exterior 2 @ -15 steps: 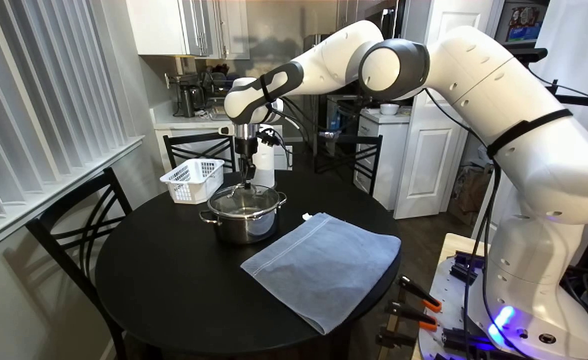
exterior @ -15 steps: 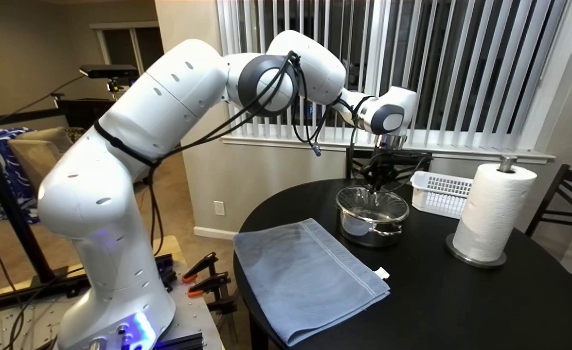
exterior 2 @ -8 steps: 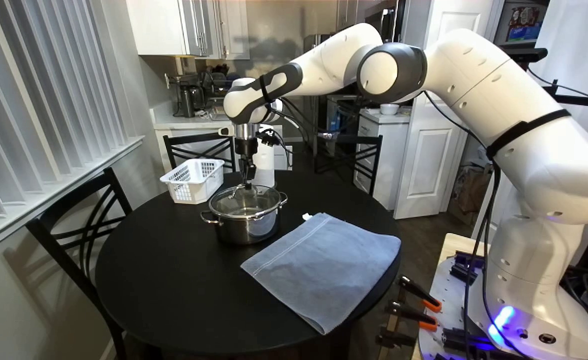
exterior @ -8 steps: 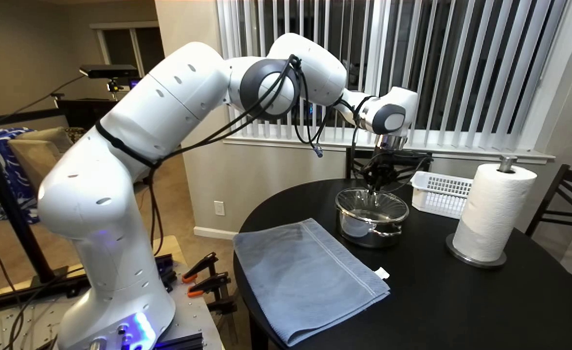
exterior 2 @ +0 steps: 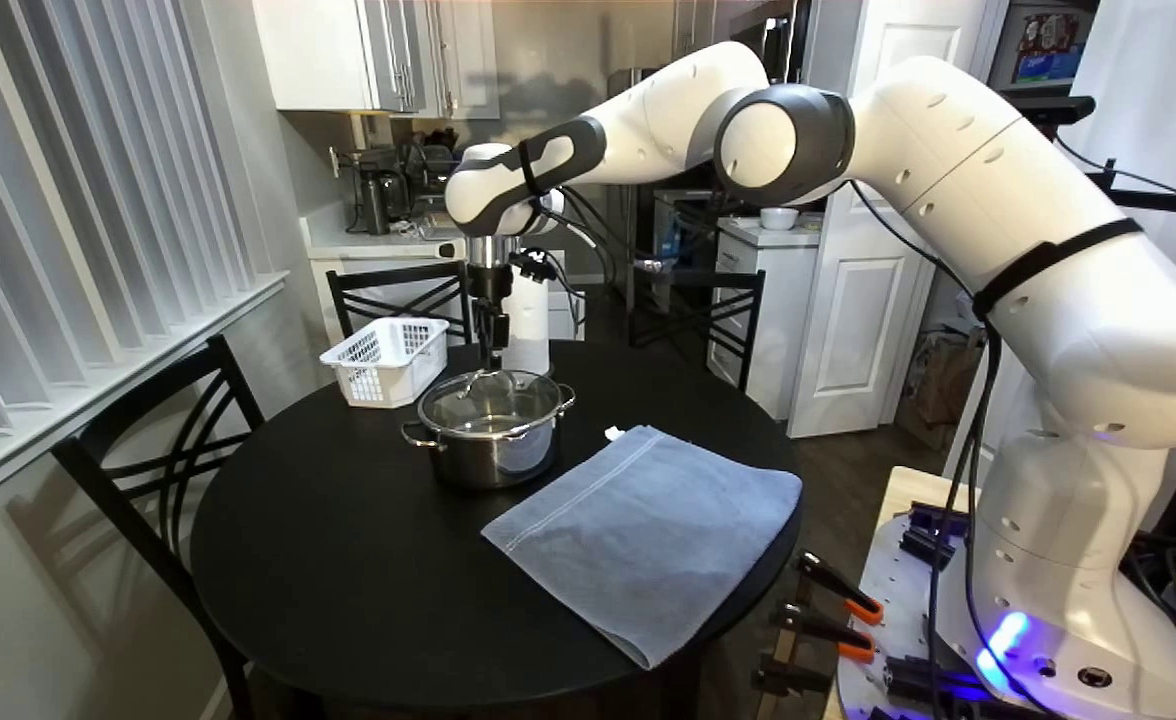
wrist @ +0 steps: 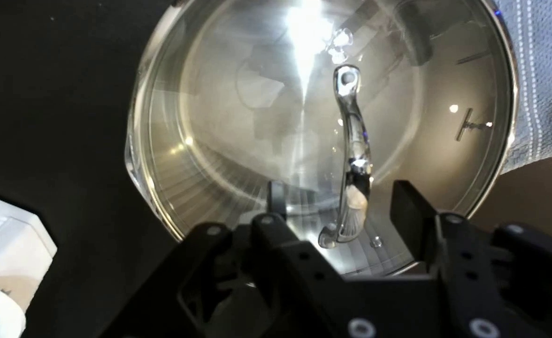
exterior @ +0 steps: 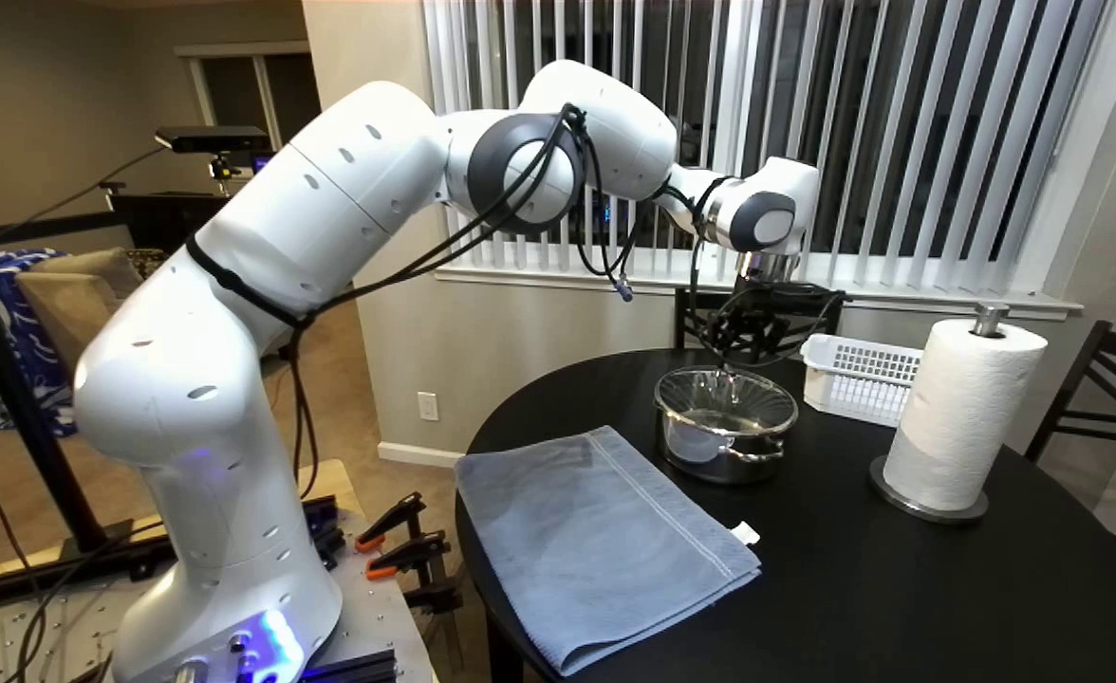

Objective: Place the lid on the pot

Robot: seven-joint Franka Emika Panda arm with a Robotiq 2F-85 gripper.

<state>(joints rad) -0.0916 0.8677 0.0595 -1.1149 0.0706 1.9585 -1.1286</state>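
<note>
The gripper (wrist: 341,202) is held over the pot (exterior 2: 494,462) and pointed down; its two black fingers (wrist: 410,215) are spread apart, with a wide space between them; the lid (wrist: 304,150) is seen below the fingers, laid flat on top of the pot, with the pot's mouth covered by it; the inside of the pot can be seen through the lid's clear glass; in the wrist view, the lid's bent shiny handle (wrist: 355,141) is shown in the space between the fingers, with one finger on each side of its near end, and a gap is seen between the handle and each finger; in an exterior view, the fingertips (exterior 2: 493,352) are shown just above the handle, but how big that gap is cannot be told. The pot is set on a round black table (exterior 2: 348,580), under the fingers and the lid; a blue towel (exterior 2: 648,540) is spread on the table, off to one side of the fingers; a white basket (exterior 2: 378,388) is placed on the opposite side of them; a paper roll (exterior: 964,417) is stood well apart from the fingers.
</note>
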